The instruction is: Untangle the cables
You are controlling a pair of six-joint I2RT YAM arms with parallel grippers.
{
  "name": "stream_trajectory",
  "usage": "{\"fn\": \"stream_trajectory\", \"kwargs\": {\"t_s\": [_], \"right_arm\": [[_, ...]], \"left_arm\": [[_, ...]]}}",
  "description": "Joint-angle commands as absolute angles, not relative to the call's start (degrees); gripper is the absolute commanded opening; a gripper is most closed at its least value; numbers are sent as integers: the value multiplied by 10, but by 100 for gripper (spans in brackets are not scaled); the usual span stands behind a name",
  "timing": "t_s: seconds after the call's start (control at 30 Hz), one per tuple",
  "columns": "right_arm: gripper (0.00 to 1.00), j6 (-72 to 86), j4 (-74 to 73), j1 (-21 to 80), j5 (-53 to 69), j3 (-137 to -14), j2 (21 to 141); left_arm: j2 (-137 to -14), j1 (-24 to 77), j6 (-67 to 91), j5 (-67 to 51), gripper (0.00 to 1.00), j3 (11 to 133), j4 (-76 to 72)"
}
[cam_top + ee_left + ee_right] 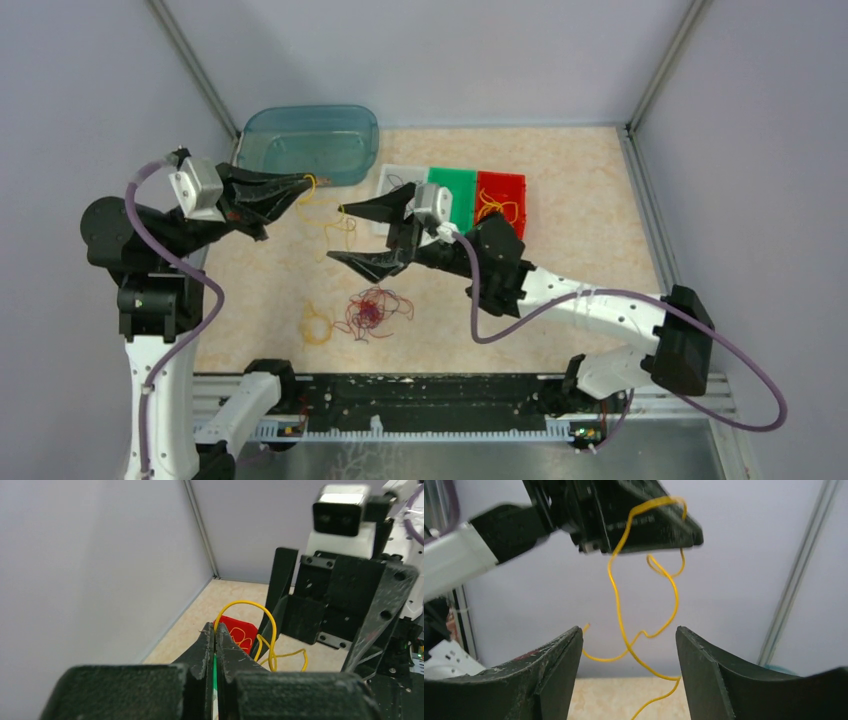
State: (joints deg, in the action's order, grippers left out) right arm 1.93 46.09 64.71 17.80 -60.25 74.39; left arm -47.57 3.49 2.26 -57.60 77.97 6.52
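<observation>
Left fingers (280,190) pinch a yellow cable (610,570) aloft, right fingers (378,209) gape wide, above beige speckled tabletop (580,200) between grey walls (450,50).

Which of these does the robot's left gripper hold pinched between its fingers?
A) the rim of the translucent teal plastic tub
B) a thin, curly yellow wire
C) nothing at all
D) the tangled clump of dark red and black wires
B: the left gripper is shut on the thin, curly yellow wire, which arches out from its tips and dangles down, well above the table.
</observation>
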Motion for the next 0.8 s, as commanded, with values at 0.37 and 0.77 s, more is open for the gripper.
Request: {"fn": "stream_trajectory", "kwargs": {"t_s": [0.37,0.77], "right_arm": [[62,33,466,640,193,-640,785],[21,109,521,629,242,-628,792]], "left_arm": [[-451,34,58,-622,0,757,79],[-449,35,48,-615,0,755,86]]}}
